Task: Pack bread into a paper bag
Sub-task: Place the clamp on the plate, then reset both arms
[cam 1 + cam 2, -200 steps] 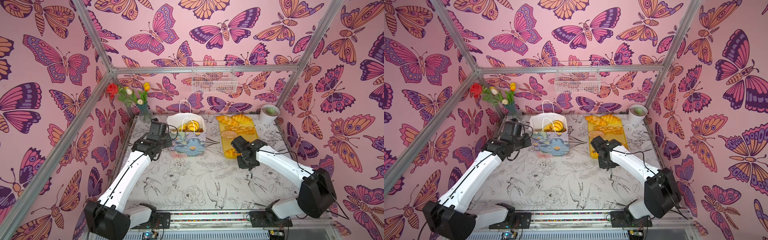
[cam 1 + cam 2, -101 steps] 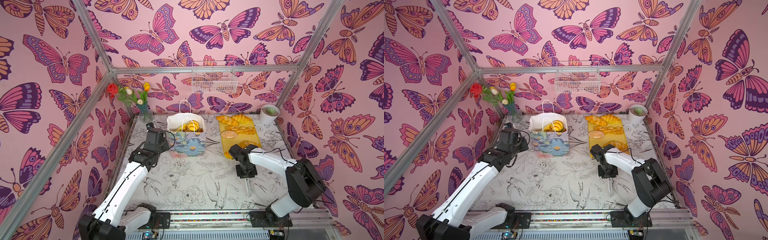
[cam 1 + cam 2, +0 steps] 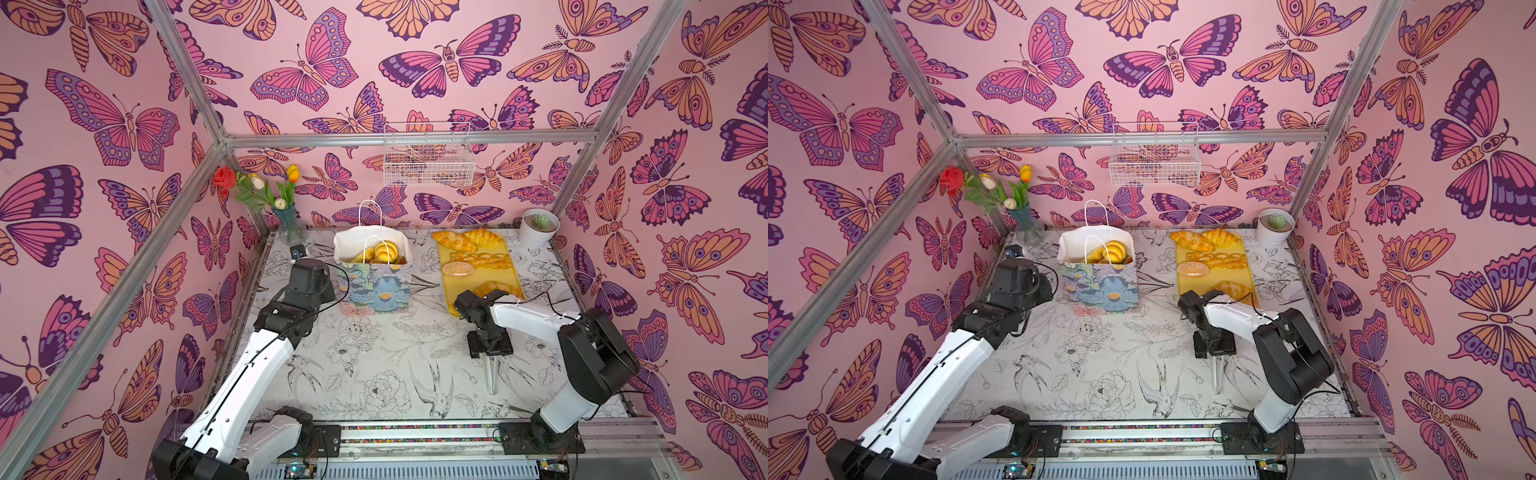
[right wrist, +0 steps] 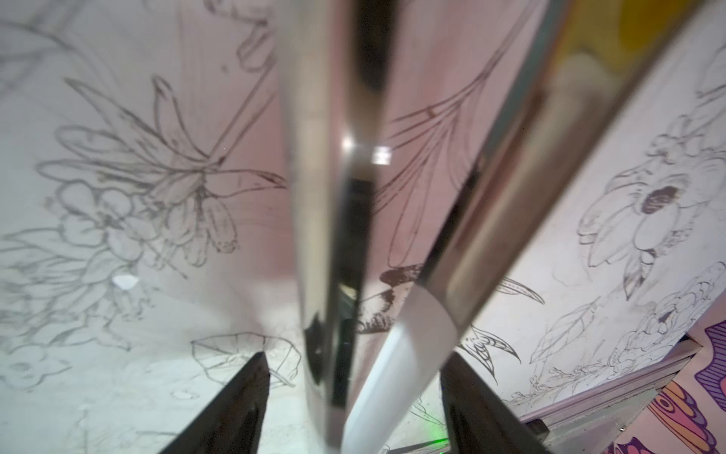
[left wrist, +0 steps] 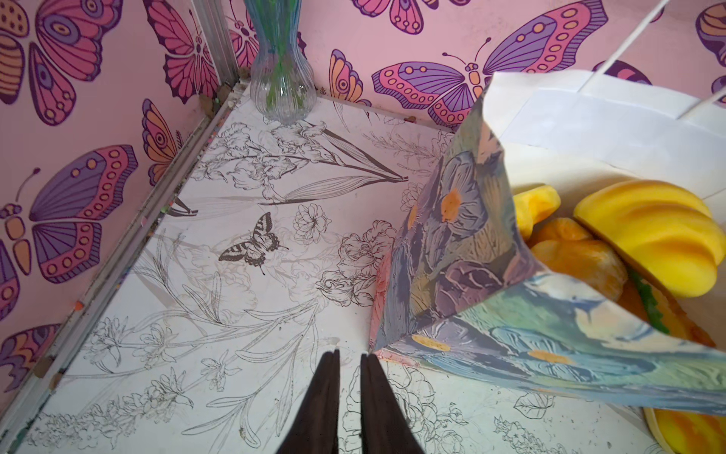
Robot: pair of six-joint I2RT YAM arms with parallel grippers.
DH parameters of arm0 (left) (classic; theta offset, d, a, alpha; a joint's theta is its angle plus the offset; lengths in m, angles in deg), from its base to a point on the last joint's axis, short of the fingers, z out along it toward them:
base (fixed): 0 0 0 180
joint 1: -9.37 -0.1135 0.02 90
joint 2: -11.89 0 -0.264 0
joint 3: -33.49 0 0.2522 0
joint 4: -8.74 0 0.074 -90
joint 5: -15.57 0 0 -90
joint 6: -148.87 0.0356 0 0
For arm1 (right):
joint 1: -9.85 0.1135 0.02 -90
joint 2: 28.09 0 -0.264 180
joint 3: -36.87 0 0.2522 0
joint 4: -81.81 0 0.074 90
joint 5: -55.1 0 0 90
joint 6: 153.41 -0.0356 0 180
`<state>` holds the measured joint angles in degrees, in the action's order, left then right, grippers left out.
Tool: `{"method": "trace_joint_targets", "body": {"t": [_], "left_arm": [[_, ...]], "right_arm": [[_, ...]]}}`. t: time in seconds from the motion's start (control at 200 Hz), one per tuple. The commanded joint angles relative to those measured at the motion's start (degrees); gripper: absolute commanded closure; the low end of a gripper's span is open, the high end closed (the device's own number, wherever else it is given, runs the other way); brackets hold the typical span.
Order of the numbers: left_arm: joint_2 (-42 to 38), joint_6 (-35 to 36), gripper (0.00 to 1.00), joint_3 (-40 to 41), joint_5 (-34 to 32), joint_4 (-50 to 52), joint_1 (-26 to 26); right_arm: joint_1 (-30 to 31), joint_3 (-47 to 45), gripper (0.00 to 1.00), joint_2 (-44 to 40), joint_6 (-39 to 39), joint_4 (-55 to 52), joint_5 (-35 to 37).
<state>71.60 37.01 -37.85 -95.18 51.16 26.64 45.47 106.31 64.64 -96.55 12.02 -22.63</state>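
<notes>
The right gripper (image 4: 353, 353) has its jaws apart around the tongs (image 3: 492, 378) on the table (image 3: 374, 374). Bread (image 3: 482, 261) waits on the yellow tray (image 3: 459, 293) beside the paper bag (image 3: 376, 291). Closing crooked could flick the tongs away.

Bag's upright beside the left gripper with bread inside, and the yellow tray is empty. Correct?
Not the tray: both top views show the yellow tray holding bread: croissants, a braided loaf, a seeded roll. The paper bag does stand upright beside the left gripper with bread inside.
</notes>
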Motion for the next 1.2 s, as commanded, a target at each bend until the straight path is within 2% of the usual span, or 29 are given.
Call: {"method": "trace_joint_targets", "body": {"t": [0.0,0.05,0.07,0.08,0.09,0.095,0.1,0.11,0.125,0.195,0.24,0.29,0.325,0.365,0.41,0.45,0.496,0.586,0.711,0.791,0.821,0.881,0.956,1.081,1.191], "left_arm": [[-2.4,5.5,0.78,2.8,0.7,-6.3,0.1],[-3.3,8.5,0.72,4.1,2.3,-9.1,0.1],[-3.6,9.7,0.59,4.9,2.7,-10.4,0.1],[-3.8,10.3,0.48,5.3,2.8,-11.0,0.1],[-3.9,11.0,0.32,5.7,2.9,-11.7,0.1],[-4.0,11.3,0.18,5.8,2.9,-12.0,0.1],[-4.0,11.6,0.09,6.1,2.8,-12.3,0.1],[-4.1,12.1,0.02,6.5,2.5,-12.9,0.1],[-4.3,12.2,0.0,6.9,1.9,-13.4,0.1],[-4.2,11.1,0.0,8.5,-1.4,-14.8,0.0],[-4.2,10.7,0.0,9.2,-2.3,-15.6,-0.1],[-4.2,11.0,0.0,10.4,-2.3,-17.3,0.0],[-4.4,11.4,0.0,11.7,-2.6,-19.0,-0.1],[-4.5,12.7,0.0,14.0,-2.9,-22.4,0.0],[-4.6,14.4,0.0,17.7,-3.7,-27.9,-0.1],[-4.6,15.7,0.0,20.9,-5.2,-32.3,-0.1],[-4.4,17.0,0.0,24.9,-7.4,-38.9,0.0],[-1.3,19.6,0.0,32.1,-9.2,-53.3,-0.6],[7.6,19.4,0.0,32.4,-7.6,-57.0,-2.3],[11.6,20.8,0.0,31.6,-7.7,-59.8,-3.1],[12.6,21.2,0.0,31.6,-5.9,-61.5,-4.2],[14.8,22.6,0.0,29.2,-4.8,-58.1,-4.6],[15.3,23.2,0.0,30.5,-0.1,-63.1,-6.9],[16.3,23.3,0.0,30.1,1.3,-63.0,-9.4],[16.9,21.3,0.0,31.7,0.2,-58.6,-9.5]], "right_arm": [[1.3,2.9,0.02,-8.5,-1.3,-4.3,5.1],[2.5,5.3,0.01,-12.7,-1.5,-5.1,7.8],[3.1,6.5,0.01,-14.4,-1.4,-5.1,9.3],[3.5,7.1,0.01,-15.3,-1.3,-5.0,10.0],[3.8,7.6,0.01,-16.1,-1.2,-4.9,10.9],[4.0,7.9,0.01,-16.5,-1.1,-4.8,11.3],[4.1,8.2,0.01,-16.9,-1.0,-4.7,11.7],[4.4,8.8,0.01,-17.5,-0.8,-4.5,12.5],[4.8,9.7,0.01,-18.8,-0.4,-4.1,13.8],[5.5,12.1,0.01,-23.4,0.8,-0.7,20.7],[5.5,10.9,0.01,-26.7,5.4,6.2,22.3],[5.5,5.7,0.01,-30.3,13.0,19.2,23.5],[5.4,-0.7,0.01,-32.5,21.9,31.9,22.9],[5.4,-6.7,0.01,-34.1,32.3,41.5,21.5],[4.5,-11.0,0.01,-34.5,37.6,49.7,23.9],[2.4,-12.9,0.01,-33.9,38.4,53.9,27.4],[-1.7,-15.1,0.01,-33.6,38.5,56.9,26.6],[-12.2,-21.1,0.01,-34.2,33.9,63.3,20.5],[-23.2,-29.8,0.01,-34.3,31.0,73.0,10.8],[-25.9,-33.4,0.01,-31.7,32.4,78.6,7.6],[-26.8,-34.7,0.01,-30.4,32.4,81.2,6.6],[-28.5,-37.0,0.01,-27.2,32.0,86.4,3.7],[-29.7,-39.1,0.01,-23.2,32.7,95.5,1.0],[-31.4,-35.0,0.01,-18.3,36.3,94.5,-4.0],[-32.6,-33.6,0.01,-12.0,38.6,99.2,-8.3]]}}
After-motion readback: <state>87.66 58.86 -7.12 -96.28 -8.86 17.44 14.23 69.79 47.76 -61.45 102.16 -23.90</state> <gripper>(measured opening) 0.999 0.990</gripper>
